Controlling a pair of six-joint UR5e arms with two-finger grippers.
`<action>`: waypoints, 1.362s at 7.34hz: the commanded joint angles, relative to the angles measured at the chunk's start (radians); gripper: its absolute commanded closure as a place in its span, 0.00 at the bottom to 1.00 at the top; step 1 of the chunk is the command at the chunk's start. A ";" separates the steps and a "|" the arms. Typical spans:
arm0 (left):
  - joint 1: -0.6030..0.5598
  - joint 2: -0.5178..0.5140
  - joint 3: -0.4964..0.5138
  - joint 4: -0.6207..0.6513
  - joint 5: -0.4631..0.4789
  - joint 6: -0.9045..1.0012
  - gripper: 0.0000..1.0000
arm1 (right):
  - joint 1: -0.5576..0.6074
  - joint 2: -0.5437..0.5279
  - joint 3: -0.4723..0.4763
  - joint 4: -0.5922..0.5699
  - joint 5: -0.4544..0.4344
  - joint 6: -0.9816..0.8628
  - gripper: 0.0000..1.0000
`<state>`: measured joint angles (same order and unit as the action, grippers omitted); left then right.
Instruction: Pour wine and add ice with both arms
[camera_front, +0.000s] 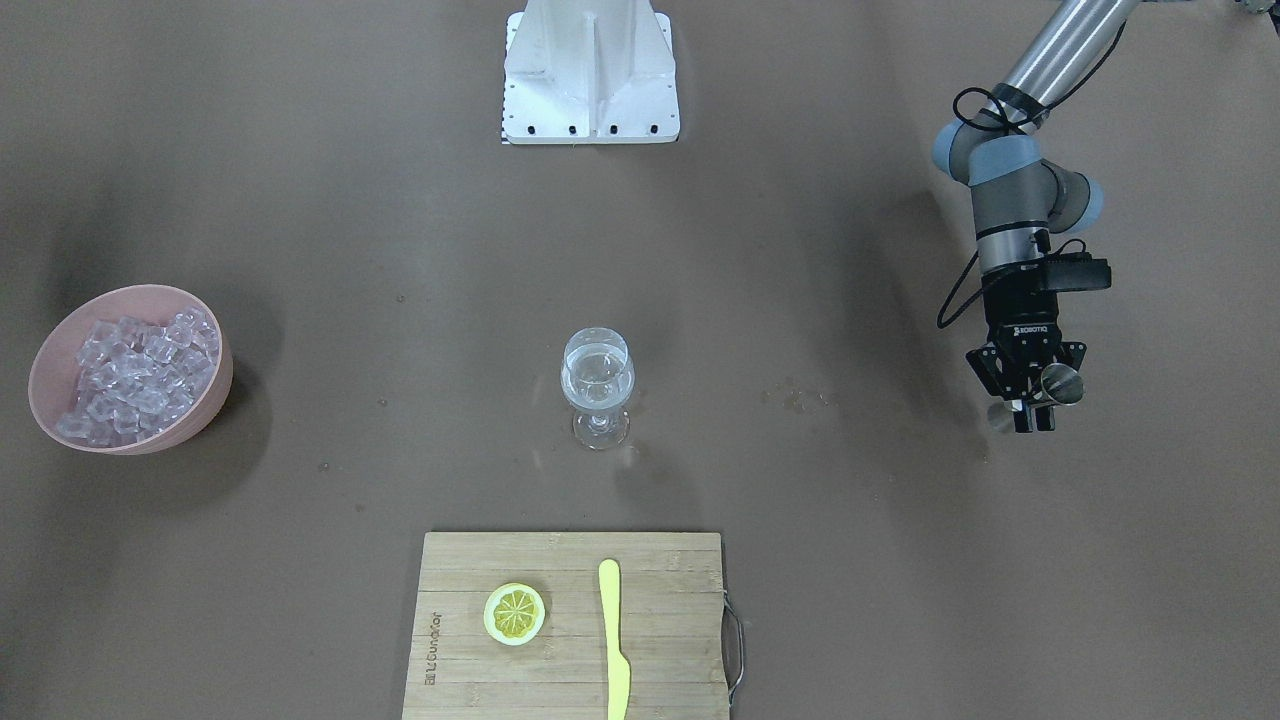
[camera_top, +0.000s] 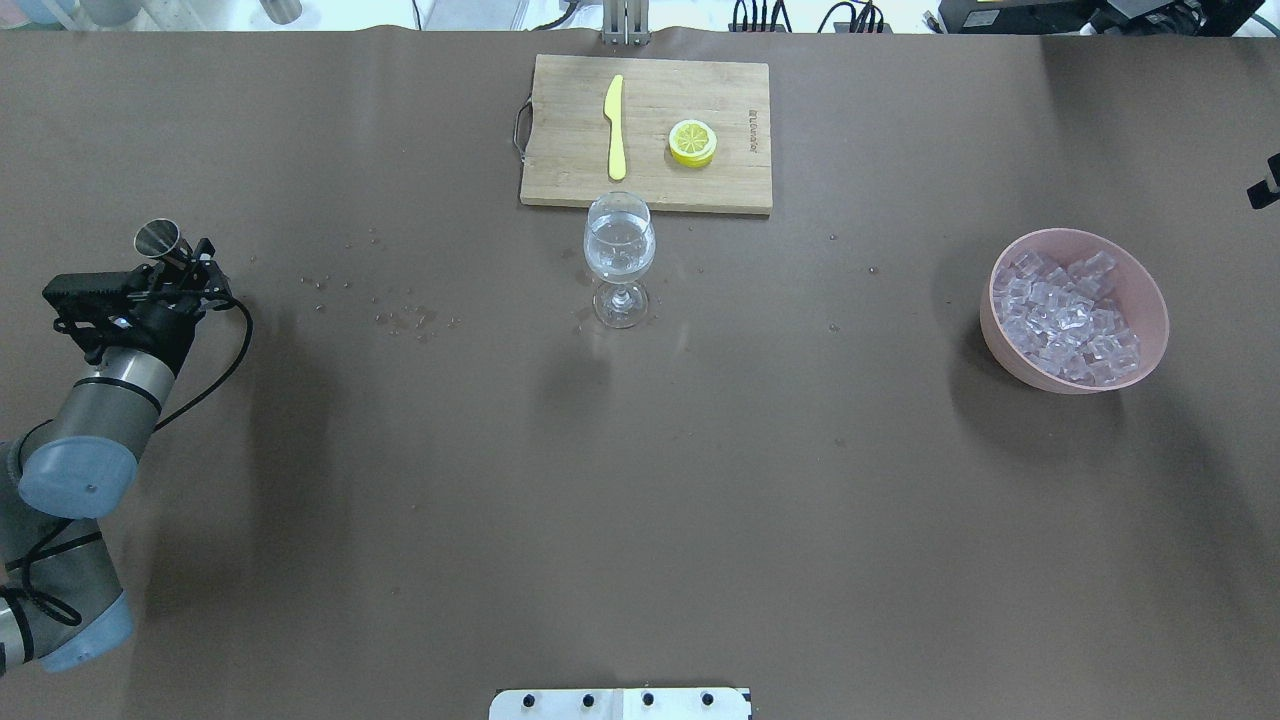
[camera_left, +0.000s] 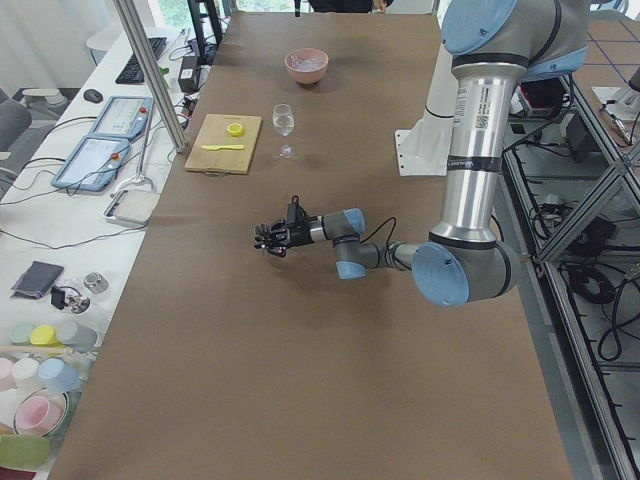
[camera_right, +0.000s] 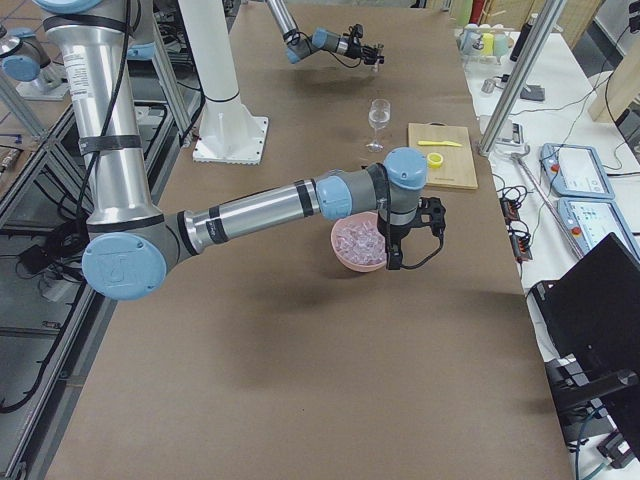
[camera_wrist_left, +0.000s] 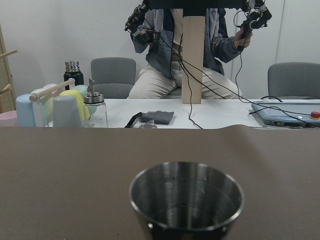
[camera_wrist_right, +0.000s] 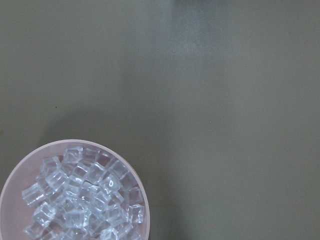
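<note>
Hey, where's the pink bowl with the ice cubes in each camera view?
Front-facing: pink bowl at the left edge, mid-height.
Overhead: bowl on the right side, mid-height.
Exterior left: bowl at the table's far end, top centre.
Exterior right: bowl at the picture's centre.
Left wrist: not in it.
Right wrist: bowl in the lower left corner, cut off.
Shared landmark: the wine glass at mid-table, in all four exterior views.

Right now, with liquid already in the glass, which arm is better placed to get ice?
Right. The right gripper hangs beside the pink bowl of ice, and its wrist camera looks down on the cubes. The left gripper is at the table's other end, shut on a metal cup.
</note>
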<state>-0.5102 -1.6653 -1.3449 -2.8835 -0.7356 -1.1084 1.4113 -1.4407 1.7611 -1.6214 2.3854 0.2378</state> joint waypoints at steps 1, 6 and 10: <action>0.025 0.002 0.000 0.006 0.013 0.002 1.00 | 0.000 0.000 0.000 0.000 0.000 0.000 0.00; 0.032 0.002 0.001 0.006 0.015 0.001 1.00 | -0.002 -0.001 0.000 0.000 0.000 0.000 0.00; 0.032 0.002 -0.004 -0.011 0.012 0.004 0.92 | 0.000 0.000 -0.006 0.000 -0.003 0.000 0.00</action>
<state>-0.4786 -1.6628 -1.3477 -2.8938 -0.7239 -1.1066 1.4107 -1.4406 1.7570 -1.6214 2.3825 0.2378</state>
